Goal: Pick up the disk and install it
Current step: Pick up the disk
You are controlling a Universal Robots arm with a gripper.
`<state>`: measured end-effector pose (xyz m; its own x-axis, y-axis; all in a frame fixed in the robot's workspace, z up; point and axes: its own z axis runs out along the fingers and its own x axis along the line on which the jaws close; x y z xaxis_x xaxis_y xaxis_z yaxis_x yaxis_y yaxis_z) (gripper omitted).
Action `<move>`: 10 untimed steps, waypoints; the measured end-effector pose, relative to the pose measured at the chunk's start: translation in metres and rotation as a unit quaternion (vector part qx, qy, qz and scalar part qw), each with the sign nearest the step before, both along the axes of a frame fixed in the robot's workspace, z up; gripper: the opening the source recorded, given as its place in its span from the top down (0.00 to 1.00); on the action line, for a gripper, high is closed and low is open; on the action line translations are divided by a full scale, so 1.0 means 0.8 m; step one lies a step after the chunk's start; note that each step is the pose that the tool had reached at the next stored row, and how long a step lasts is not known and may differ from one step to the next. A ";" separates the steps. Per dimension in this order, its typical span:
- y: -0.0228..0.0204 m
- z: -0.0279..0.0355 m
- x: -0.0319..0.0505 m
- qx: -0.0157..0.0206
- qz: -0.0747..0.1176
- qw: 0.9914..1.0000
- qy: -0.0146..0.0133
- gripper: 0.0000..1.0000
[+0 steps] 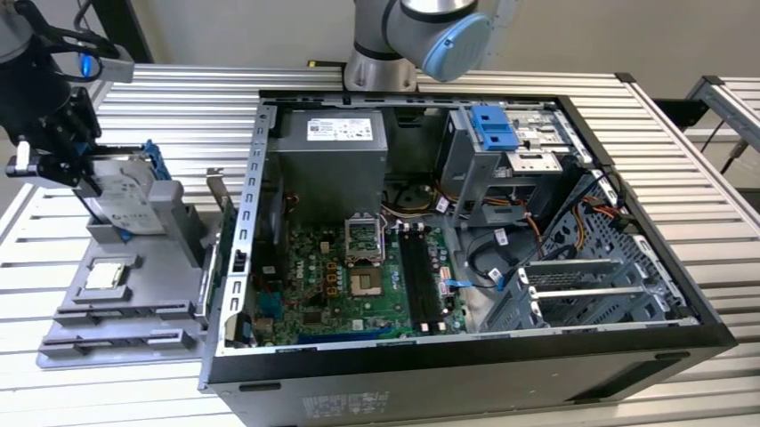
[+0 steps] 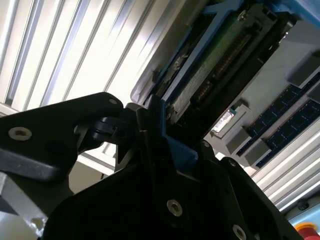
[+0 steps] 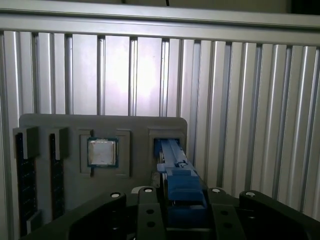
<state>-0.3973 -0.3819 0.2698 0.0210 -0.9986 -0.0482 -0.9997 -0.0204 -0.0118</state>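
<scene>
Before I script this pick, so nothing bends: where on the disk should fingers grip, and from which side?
The upper edge of the blue carrier, from above. The disk stands on edge in a slot of the grey holder, so its lower edge is walled in. The gripper is shut there.

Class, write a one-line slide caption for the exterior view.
Black gripper grips the blue-framed silver-grey metal disk at the grey tray, beside the open black computer case.

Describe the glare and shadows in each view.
Exterior view: the ribbed table shines brightly, while the open computer case interior is dim. Second wrist view: the slats behind wash out to white, leaving the gripper clamping the disk nearly black. First wrist view: a bright patch on the slats beyond the grey tray.
</scene>
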 end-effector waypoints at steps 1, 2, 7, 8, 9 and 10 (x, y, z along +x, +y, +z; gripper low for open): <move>-0.0003 0.0000 0.000 0.000 0.000 1.000 0.000 1.00; -0.0003 0.0000 0.000 0.000 0.000 1.000 0.000 1.00; -0.0003 0.0001 0.000 0.000 -0.001 1.000 0.000 1.00; -0.0008 0.0002 0.000 0.000 -0.001 1.000 0.000 1.00; -0.0025 0.0001 0.000 0.000 0.000 1.000 0.000 1.00; -0.0038 0.0001 0.000 0.000 -0.001 1.000 0.000 1.00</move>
